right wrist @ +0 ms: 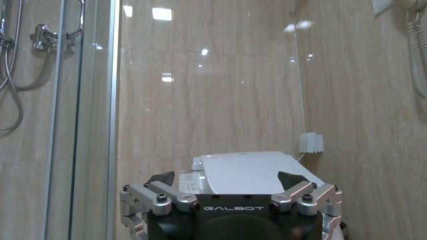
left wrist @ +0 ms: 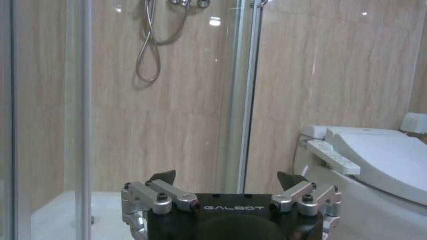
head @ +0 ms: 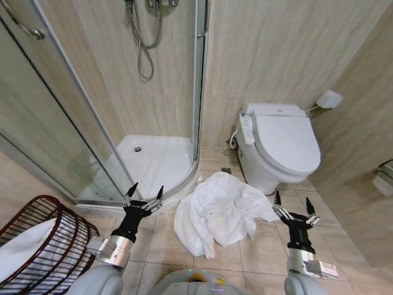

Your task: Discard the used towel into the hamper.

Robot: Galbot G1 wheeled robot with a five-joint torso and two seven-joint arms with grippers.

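Observation:
A crumpled white towel lies on the tiled floor between the shower base and the toilet. The hamper, a dark reddish-brown wire basket with white cloth inside, stands at the lower left. My left gripper is open, raised left of the towel and right of the hamper, holding nothing. On the other side of the towel my right gripper is open and empty. The left gripper faces the shower door in its wrist view; the right gripper faces the toilet and wall in its own.
A white toilet with a side control panel stands behind the towel at the right. The shower enclosure with glass doors fills the left and centre back. Tiled walls close in at the right. Bare floor tiles lie around the towel's near side.

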